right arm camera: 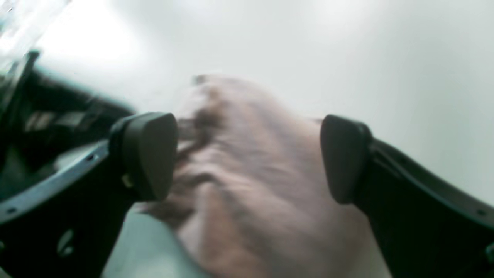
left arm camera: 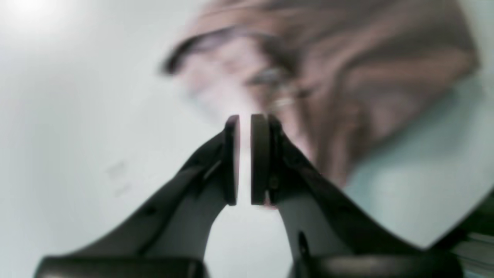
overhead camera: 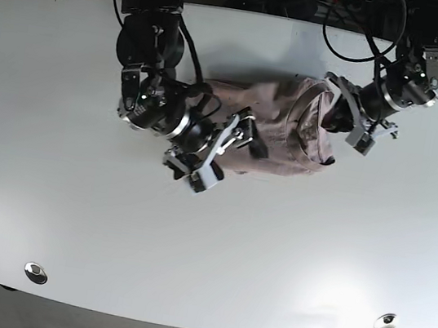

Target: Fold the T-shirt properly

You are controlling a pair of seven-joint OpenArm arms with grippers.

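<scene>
A mauve-pink T-shirt [overhead camera: 285, 133] lies crumpled in a heap in the middle of the white table [overhead camera: 189, 250]. My right gripper [overhead camera: 233, 151] is at the heap's left end. In the right wrist view it [right arm camera: 249, 156] stands open, its fingers astride the blurred cloth [right arm camera: 247, 185] without closing on it. My left gripper [overhead camera: 335, 115] is at the heap's right edge. Seen from the left wrist, it [left arm camera: 245, 119] has its pads almost together, only a thin slit between them and no cloth showing in it. The shirt [left arm camera: 328, 77] lies blurred just beyond those tips.
Both arm bases and a bundle of cables [overhead camera: 350, 6] crowd the table's far edge. Two metal grommets [overhead camera: 35, 272] [overhead camera: 384, 322] sit near the front corners. The table's edge [left arm camera: 455, 231] shows in the left wrist view at lower right.
</scene>
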